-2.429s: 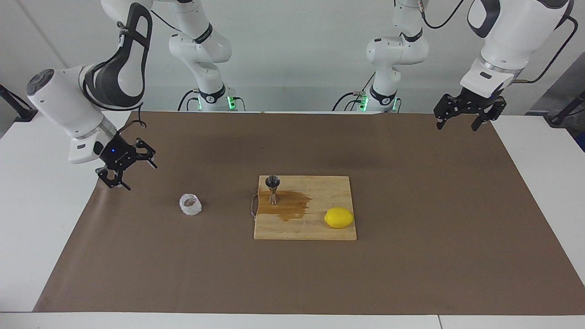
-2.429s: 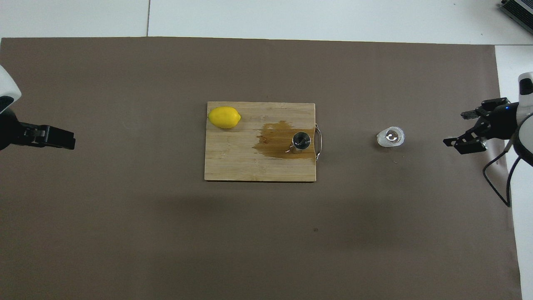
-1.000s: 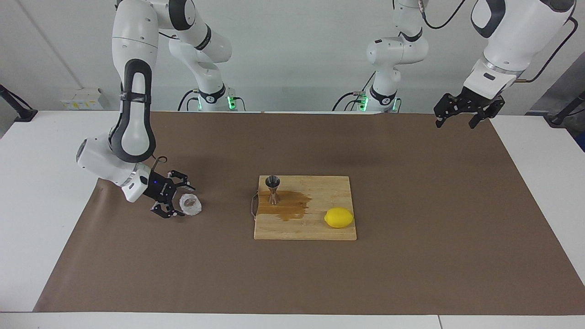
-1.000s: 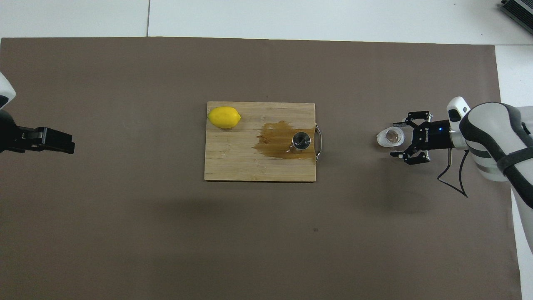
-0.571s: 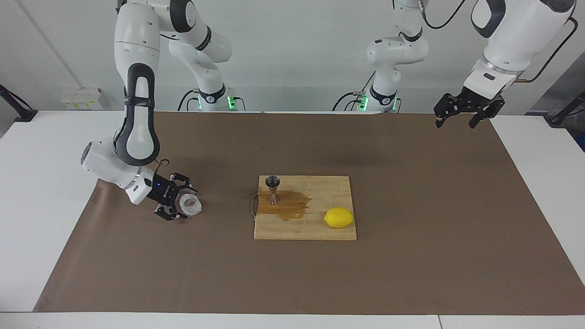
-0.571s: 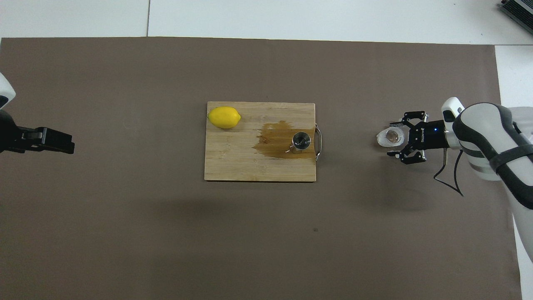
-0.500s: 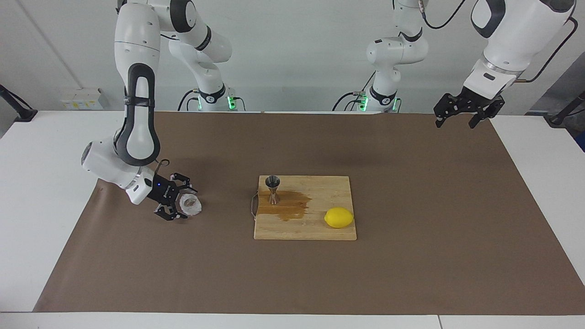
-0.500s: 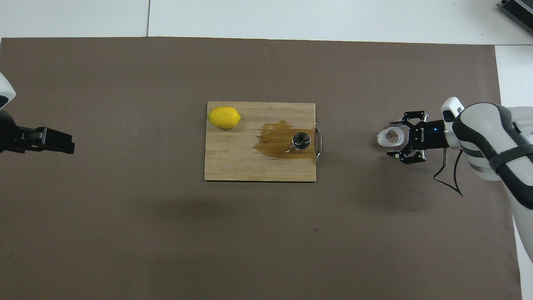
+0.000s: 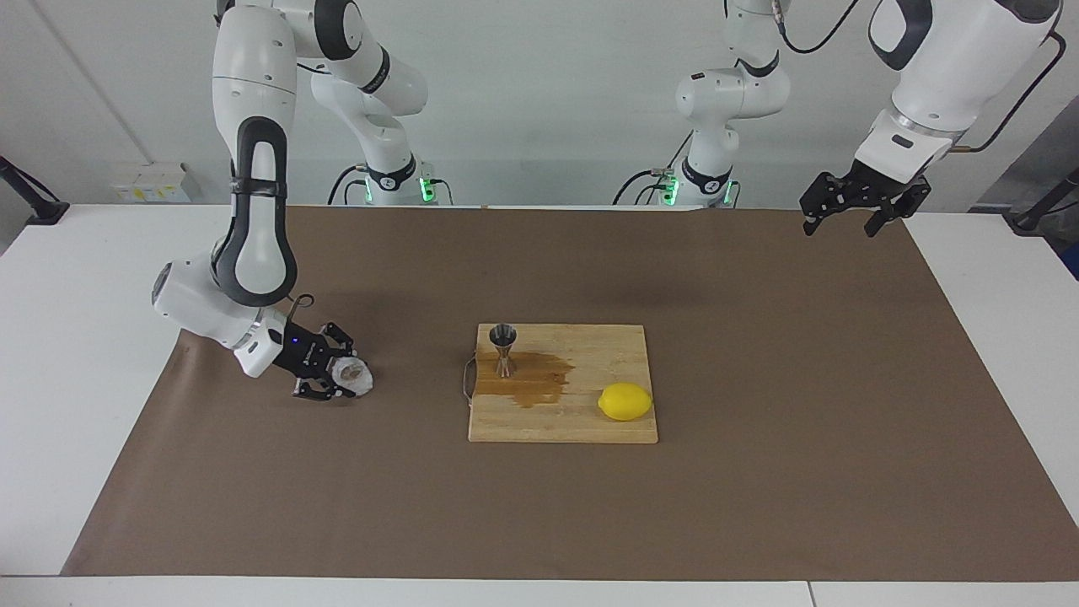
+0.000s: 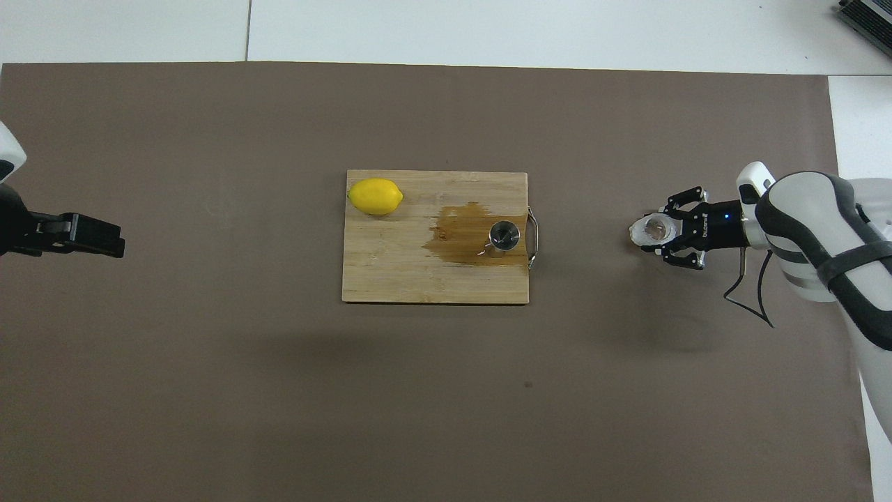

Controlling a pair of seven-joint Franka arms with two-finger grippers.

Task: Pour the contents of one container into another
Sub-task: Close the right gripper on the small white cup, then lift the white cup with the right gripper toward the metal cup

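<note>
**Right gripper closes around the glass cup**

The change of the last moment is at the left of the facing view: the right gripper (image 9: 337, 377) was standing with its fingers wide around the glass cup (image 9: 351, 376), and now the fingers have come in against the cup's bumpy wall. In the overhead view the same grip shows at the right of the frame, one finger on each side of the cup (image 10: 654, 231). The cup still sits low on the brown mat (image 9: 759, 472), at the same place as before, so it is clamped but not yet lifted.

The jigger (image 9: 503, 348) has not moved. It stands upright on the cutting board (image 9: 565, 426) in the middle of the frame, at the edge of a brown wet stain (image 9: 527, 384). The lemon (image 9: 625, 401) lies on the same board, toward the lower right of it.

The left gripper (image 9: 860, 206) waits at the upper right of the facing view, raised, with its fingers apart and holding nothing.

For the task this means, I think, that grasping is finishing. The lift, the carry over to the jigger and the pouring are still to do.
</note>
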